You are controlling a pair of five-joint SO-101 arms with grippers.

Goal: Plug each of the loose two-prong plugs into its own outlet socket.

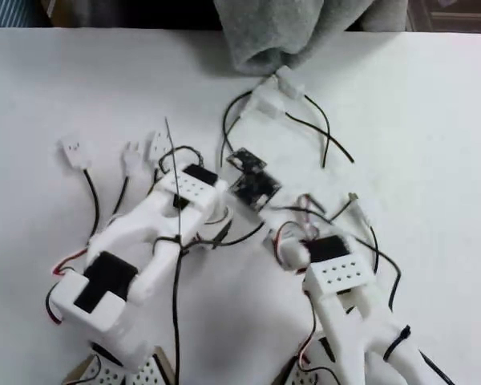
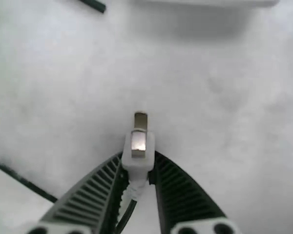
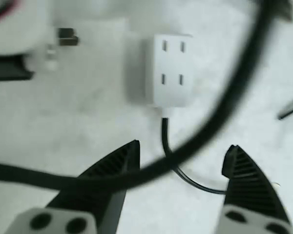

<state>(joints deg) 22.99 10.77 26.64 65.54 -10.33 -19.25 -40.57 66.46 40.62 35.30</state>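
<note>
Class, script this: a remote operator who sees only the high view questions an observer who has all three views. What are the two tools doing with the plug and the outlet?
Operator: Does the left arm hold anything?
Observer: Yes. The left tool is shut on a white plug, whose metal prongs stick out past the fingertips.
Operator: And the right arm?
Observer: The right tool is open, and a white outlet block with empty slots lies ahead of it.
</note>
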